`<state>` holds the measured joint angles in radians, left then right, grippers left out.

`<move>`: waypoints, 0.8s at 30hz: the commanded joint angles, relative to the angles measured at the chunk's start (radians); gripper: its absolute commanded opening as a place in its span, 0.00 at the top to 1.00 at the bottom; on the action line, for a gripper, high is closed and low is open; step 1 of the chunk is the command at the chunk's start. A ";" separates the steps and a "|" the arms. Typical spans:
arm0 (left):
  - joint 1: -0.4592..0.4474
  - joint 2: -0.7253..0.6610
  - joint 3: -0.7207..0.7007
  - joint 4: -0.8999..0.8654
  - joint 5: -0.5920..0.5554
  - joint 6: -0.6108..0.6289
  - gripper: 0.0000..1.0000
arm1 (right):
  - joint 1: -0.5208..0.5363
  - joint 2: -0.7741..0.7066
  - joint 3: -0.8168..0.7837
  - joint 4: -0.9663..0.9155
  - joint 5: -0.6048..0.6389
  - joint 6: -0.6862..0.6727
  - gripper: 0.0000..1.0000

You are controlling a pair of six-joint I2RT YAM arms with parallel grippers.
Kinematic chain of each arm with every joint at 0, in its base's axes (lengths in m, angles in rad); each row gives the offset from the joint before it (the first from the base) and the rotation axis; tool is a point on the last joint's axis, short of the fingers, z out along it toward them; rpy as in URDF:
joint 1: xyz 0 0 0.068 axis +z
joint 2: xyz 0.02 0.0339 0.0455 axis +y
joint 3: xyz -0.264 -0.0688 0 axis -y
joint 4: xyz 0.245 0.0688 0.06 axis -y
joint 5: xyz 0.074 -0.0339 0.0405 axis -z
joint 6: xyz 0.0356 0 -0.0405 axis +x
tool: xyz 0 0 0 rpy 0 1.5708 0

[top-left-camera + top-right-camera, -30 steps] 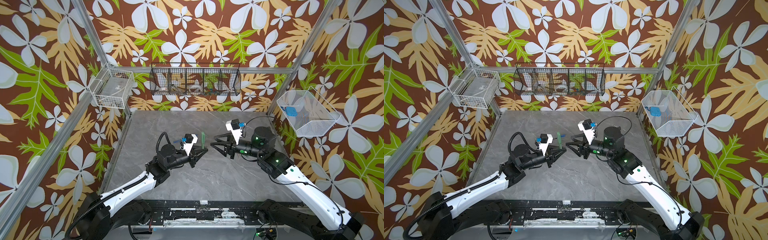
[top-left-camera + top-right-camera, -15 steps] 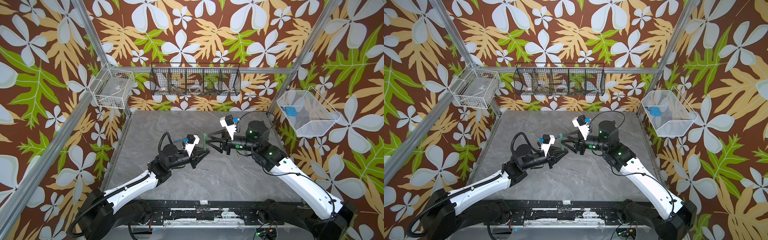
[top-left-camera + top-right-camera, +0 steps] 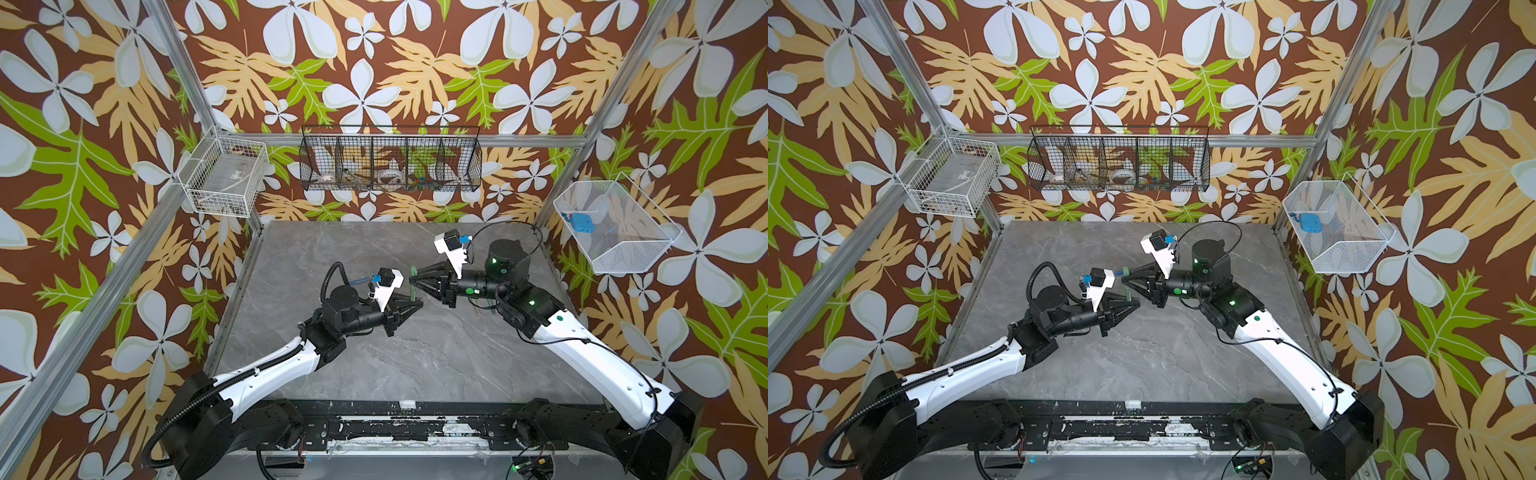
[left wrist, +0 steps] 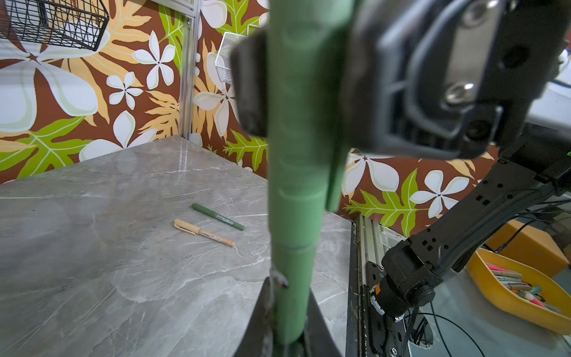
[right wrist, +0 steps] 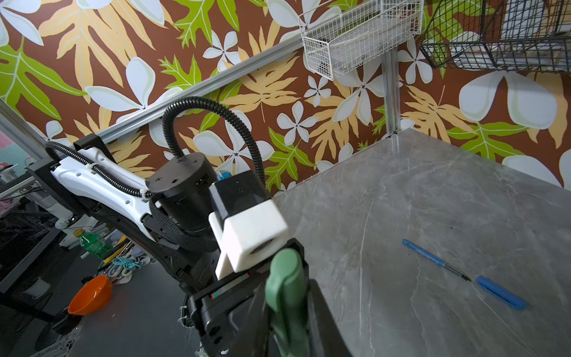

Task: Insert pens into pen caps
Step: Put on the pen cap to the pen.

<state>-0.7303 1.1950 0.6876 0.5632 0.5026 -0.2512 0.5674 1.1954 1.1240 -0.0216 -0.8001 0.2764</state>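
We are noting: left gripper is pinching the pen at its lower end; right gripper is clamping the cap on its upper end.

Bright, even light; soft shadows and faint glare on the table. The close green pen blurs; wrist views bend at edges.

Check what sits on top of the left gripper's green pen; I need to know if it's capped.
A green cap covers the upper end of the green pen, clamped by the right gripper. The tip is hidden inside it.
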 commanded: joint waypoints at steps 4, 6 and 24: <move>0.000 0.011 0.046 0.034 0.004 -0.003 1.00 | 0.003 -0.008 -0.046 0.022 -0.044 0.026 1.00; 0.000 0.008 0.069 0.039 -0.013 0.014 1.00 | 0.003 -0.015 -0.067 0.008 -0.056 0.026 1.00; 0.055 0.078 0.161 0.068 0.074 -0.015 1.00 | 0.000 -0.111 -0.093 -0.016 0.126 -0.010 1.00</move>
<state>-0.6891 1.2682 0.8555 0.4294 0.6388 -0.1913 0.5640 1.0744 1.0100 0.1093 -0.6487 0.2771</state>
